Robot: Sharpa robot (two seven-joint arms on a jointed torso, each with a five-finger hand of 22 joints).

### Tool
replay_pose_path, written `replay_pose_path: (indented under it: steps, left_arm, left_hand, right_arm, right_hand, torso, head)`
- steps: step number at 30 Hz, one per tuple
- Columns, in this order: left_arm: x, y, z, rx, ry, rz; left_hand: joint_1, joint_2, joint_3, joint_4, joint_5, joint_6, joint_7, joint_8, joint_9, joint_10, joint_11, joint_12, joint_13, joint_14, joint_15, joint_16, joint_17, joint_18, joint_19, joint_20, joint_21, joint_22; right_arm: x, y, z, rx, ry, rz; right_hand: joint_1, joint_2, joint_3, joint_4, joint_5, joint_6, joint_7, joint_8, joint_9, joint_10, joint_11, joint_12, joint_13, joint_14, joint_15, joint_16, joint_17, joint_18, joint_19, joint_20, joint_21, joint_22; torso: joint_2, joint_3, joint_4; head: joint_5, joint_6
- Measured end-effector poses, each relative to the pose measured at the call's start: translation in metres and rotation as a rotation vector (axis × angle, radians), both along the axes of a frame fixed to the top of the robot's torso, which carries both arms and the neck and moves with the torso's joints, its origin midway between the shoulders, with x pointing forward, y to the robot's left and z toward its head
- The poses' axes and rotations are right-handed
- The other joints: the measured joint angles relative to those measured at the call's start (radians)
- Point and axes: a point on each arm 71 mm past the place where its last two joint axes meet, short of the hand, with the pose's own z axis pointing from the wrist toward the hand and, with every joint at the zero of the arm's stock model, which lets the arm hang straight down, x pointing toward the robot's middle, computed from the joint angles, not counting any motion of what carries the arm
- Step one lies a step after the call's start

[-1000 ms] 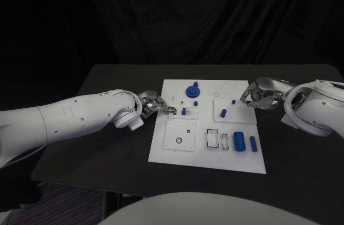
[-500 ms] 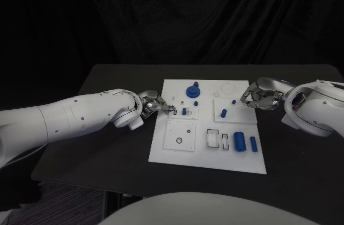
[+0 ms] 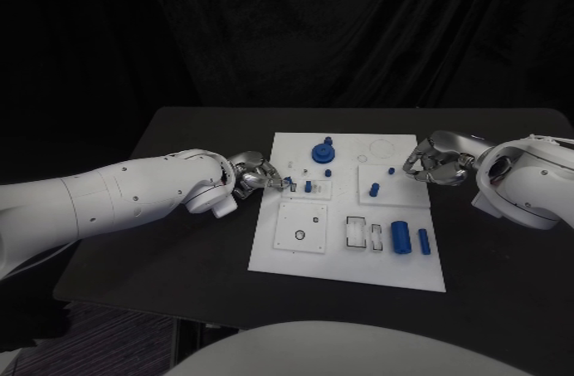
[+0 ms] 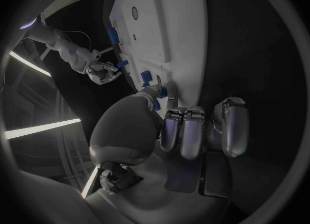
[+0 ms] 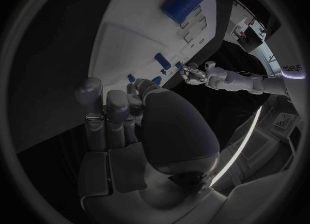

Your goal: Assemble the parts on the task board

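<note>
The white task board lies mid-table, with a blue round part, small blue pegs and two blue cylinders on it. My left hand is at the board's left edge; its thumb and a finger pinch a small blue part at a small inset plate, and the other fingers are curled in. My right hand hovers at the board's right edge with its fingers curled in and nothing seen in them. The left hand also shows across the board.
A square inset plate with holes sits at the board's lower left, with rectangular slots beside it. Bare black table surrounds the board. The right hand also appears beyond the board in the left wrist view.
</note>
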Motion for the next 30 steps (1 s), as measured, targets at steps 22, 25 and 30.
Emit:
replay_pose_path:
  steps: [22,25,30]
  left_arm:
    - [-0.005,0.007,-0.004,-0.064,0.015,0.009]
    - [-0.007,0.009,-0.004,-0.076,0.015,0.015]
    - [-0.013,0.015,-0.003,-0.106,-0.043,0.010]
  left_hand:
    - [-0.028,-0.017,0.217,-0.178,-0.090,-0.009,0.041,-0.007,0.000,0.001,-0.009,0.000,0.000,0.000,-0.014,0.000,0.000,0.000,-0.006,-0.013,0.000,0.000]
    - [-0.028,-0.017,0.217,-0.177,-0.122,0.007,0.057,-0.055,0.000,0.000,0.007,0.000,0.000,-0.002,0.002,0.000,0.000,0.000,0.002,-0.005,0.001,0.000]
    - [-0.023,-0.012,0.188,-0.166,-0.128,0.016,0.073,-0.239,-0.001,0.000,0.007,0.000,0.000,-0.002,0.002,0.000,0.000,0.000,0.016,0.009,0.042,0.000]
  right_arm:
    - [-0.001,-0.002,-0.002,-0.017,0.025,-0.006]
    - [-0.001,-0.003,-0.002,-0.018,0.026,-0.007]
    - [-0.002,-0.005,-0.002,-0.016,0.024,-0.011]
  right_hand:
    - [0.000,0.000,0.000,0.000,0.000,0.000,0.000,0.000,0.000,-0.007,0.000,-0.007,-0.007,0.000,0.000,-0.007,-0.005,0.000,0.000,0.000,-0.005,0.000]
    - [0.000,0.000,0.000,0.000,0.000,0.000,0.000,0.000,0.000,-0.007,0.000,-0.007,-0.007,0.000,0.000,-0.007,-0.005,0.000,0.000,0.000,-0.005,0.000]
    - [0.000,0.000,0.003,-0.003,0.000,0.000,0.000,0.000,0.000,-0.007,0.000,-0.007,-0.003,0.000,0.000,-0.007,-0.003,0.000,0.000,0.000,-0.005,0.000]
  torso:
    - [0.000,0.0000,-0.0001]
    - [0.000,0.0000,-0.0001]
    - [0.000,-0.0001,-0.0001]
  head:
    - [0.000,0.000]
    - [-0.001,0.000]
    - [-0.005,0.000]
